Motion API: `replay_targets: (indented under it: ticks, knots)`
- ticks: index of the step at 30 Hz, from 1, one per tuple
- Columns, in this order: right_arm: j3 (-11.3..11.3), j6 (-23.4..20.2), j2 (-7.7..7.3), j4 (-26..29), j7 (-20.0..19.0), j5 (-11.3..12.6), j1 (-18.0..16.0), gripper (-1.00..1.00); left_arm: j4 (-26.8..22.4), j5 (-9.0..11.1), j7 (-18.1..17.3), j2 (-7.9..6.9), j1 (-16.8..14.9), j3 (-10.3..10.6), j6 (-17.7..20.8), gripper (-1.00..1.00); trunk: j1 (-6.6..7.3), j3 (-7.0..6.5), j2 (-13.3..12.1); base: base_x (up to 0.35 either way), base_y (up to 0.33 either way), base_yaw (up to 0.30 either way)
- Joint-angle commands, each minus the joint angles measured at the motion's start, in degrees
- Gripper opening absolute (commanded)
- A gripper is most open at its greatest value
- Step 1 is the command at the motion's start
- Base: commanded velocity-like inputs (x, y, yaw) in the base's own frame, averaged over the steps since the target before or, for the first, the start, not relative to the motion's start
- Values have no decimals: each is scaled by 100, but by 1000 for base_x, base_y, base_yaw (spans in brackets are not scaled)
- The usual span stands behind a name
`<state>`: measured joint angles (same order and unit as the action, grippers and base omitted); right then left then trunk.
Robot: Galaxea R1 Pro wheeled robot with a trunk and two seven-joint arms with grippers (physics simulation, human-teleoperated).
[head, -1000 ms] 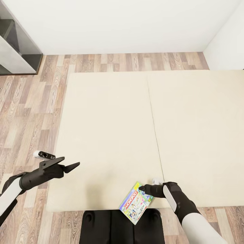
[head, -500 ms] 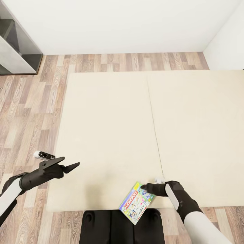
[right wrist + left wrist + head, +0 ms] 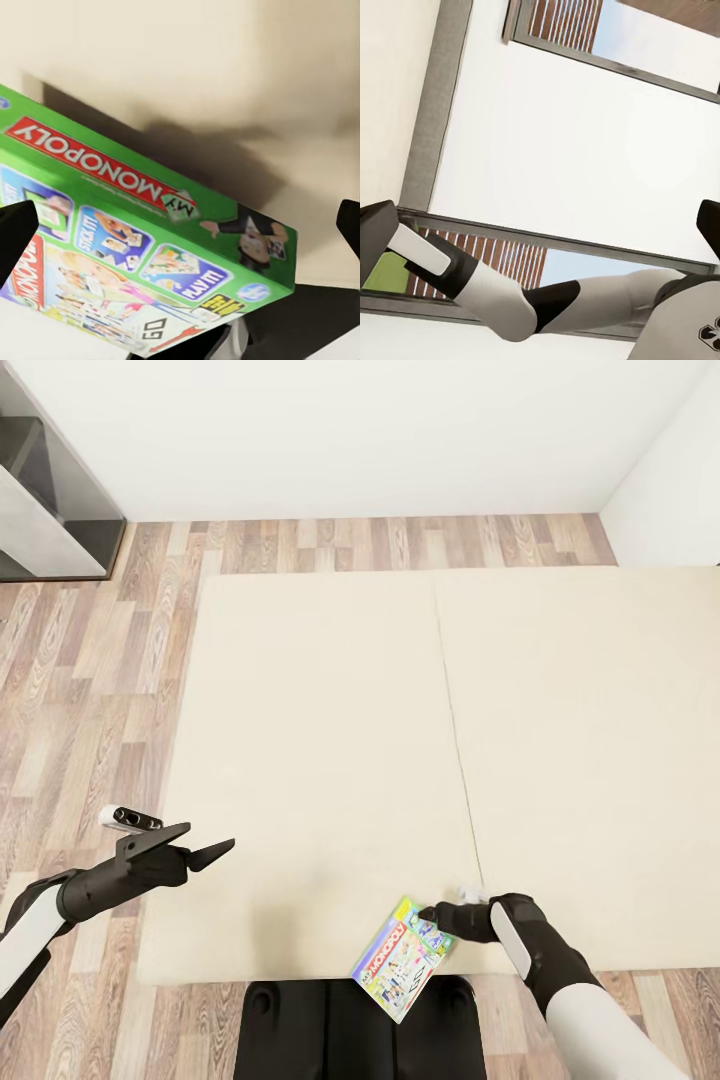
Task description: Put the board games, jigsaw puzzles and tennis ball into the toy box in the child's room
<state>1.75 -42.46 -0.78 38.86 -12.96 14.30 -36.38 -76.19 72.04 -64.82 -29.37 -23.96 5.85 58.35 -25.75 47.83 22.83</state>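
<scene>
Green Monopoly board game box (image 3: 402, 958) overhanging our cream mattress (image 3: 320, 740) near edge, right gripper (image 3: 436, 916) beside its corner, fingers spread wide, left gripper (image 3: 205, 848) open over the mattress's left edge.

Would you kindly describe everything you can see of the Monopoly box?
The Monopoly box is a flat, printed cardboard-looking box: green edges, a red "My Monopoly" banner, cartoon panels on its face. It lies face up and askew at the near edge of the cream bed, one corner overhanging toward the robot's base. The right gripper is at its far corner; the right wrist view shows the fingertips spread wide to either side of it, not clamped.
</scene>
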Motion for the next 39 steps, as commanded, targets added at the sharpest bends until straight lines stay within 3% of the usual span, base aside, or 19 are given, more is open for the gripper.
replay_targets:
  ticks: [1,11,39]
  knots:
    - [18,-31,3,-3,-29,-20,-1,100,3,21,-12,-6,-4,13,27,100,-3,6,9,0,0,0]
    - [27,-34,11,-349,-23,-28,-22,100,7,21,-13,-7,-4,-29,27,100,-3,6,9,0,0,0]
    - [19,-34,86,-387,-25,-83,-20,100,9,23,-22,-7,-4,-102,36,100,-3,6,9,0,0,0]
